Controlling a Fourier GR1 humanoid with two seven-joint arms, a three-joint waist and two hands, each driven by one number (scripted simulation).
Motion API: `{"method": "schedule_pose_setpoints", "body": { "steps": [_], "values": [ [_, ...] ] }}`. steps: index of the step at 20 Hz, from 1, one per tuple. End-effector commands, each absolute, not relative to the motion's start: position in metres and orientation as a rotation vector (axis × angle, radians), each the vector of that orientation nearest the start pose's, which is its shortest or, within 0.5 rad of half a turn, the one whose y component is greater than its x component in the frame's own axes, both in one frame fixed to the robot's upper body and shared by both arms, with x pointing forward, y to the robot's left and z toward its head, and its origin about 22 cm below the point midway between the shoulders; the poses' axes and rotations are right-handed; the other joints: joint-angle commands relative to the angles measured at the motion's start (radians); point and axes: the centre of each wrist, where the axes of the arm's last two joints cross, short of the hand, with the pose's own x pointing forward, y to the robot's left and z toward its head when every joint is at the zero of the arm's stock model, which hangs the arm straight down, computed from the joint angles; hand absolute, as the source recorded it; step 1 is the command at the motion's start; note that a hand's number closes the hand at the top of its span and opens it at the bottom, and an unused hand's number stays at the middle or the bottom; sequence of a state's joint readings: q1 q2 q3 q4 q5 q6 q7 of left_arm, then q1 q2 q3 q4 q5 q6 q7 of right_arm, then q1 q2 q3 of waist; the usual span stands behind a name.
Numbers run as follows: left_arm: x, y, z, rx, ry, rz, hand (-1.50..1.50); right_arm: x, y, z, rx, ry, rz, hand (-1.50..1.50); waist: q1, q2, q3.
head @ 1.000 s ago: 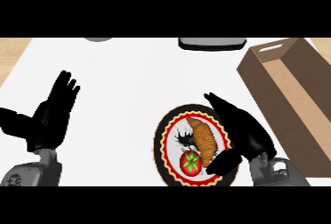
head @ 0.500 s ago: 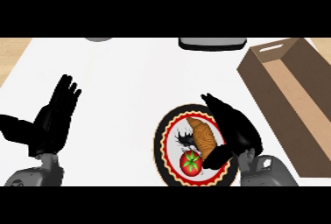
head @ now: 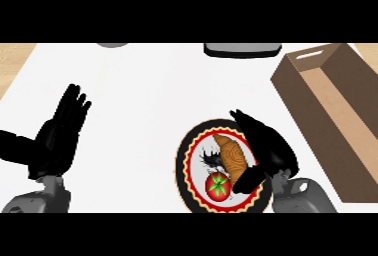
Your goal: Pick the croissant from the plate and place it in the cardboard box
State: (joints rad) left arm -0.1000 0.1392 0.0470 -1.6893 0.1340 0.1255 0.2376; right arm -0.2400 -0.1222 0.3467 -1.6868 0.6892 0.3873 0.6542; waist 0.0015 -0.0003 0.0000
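A golden-brown croissant (head: 232,154) lies on a round plate (head: 187,159) with a red and black rim, beside a red tomato (head: 218,185). My right hand (head: 267,148) rests over the plate's right side, fingers stretched along the croissant's right edge and thumb curling in below it near the tomato. The open cardboard box (head: 334,112) stands to the right of the plate, reaching toward the far right corner. My left hand (head: 59,134) is open at the left, fingers pointing up, resting apart from everything.
A dark grey object (head: 242,49) sits at the counter's far edge, and a small grey one (head: 112,44) further left. The white counter stretches between my left hand and the plate.
My right hand has shifted slightly left and down over the plate, closing in on the croissant, with its thumb coming in under it. The left hand has barely moved.
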Motion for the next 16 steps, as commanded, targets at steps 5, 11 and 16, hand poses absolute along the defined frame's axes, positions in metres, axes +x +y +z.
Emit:
{"method": "schedule_pose_setpoints", "body": {
  "steps": [5, 11, 16],
  "values": [
    [0.267, 0.262, 0.030, 0.076, -1.555, 0.098, 0.00, 0.259, -0.125, 0.049, -0.524, -1.093, 1.076, -1.50, -0.002, 0.001, 0.000],
    [0.259, 0.256, 0.050, 0.071, -1.546, 0.095, 0.00, 0.258, -0.141, 0.046, -0.526, -1.066, 1.067, -1.50, -0.001, 0.000, 0.000],
    [0.273, 0.249, 0.048, 0.081, -1.561, 0.098, 0.00, 0.262, -0.133, 0.030, -0.523, -1.066, 1.113, -1.50, -0.002, 0.000, 0.000]
  ]
}}
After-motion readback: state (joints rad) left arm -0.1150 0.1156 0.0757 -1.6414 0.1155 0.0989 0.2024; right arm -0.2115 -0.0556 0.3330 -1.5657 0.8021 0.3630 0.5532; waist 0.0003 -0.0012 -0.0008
